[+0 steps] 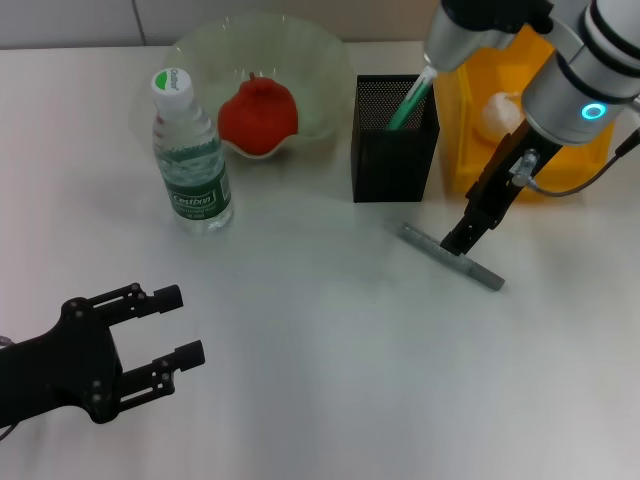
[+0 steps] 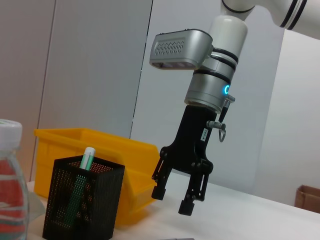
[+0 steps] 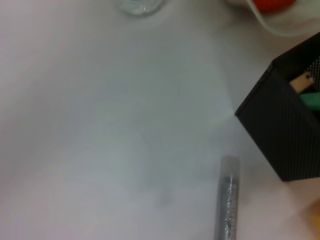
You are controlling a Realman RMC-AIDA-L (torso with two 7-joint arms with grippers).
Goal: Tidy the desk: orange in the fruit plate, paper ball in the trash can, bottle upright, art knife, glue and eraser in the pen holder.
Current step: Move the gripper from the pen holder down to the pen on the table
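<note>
The grey art knife (image 1: 452, 256) (image 3: 227, 200) lies flat on the table in front of the black mesh pen holder (image 1: 393, 140) (image 2: 82, 205) (image 3: 285, 120). My right gripper (image 1: 466, 238) (image 2: 172, 200) hangs open just above the knife's middle, nothing between its fingers. A green glue stick (image 1: 410, 100) (image 2: 82, 175) stands in the holder. The orange (image 1: 258, 115) rests in the glass fruit plate (image 1: 320, 60). The bottle (image 1: 190, 160) stands upright. The paper ball (image 1: 497, 115) sits in the yellow trash can (image 1: 462, 140). The eraser is out of view. My left gripper (image 1: 165, 330) is parked open at the front left.
The bottle stands in front of the fruit plate's left part, and the plate, holder and trash can form a row along the back. Bare table lies between my two grippers.
</note>
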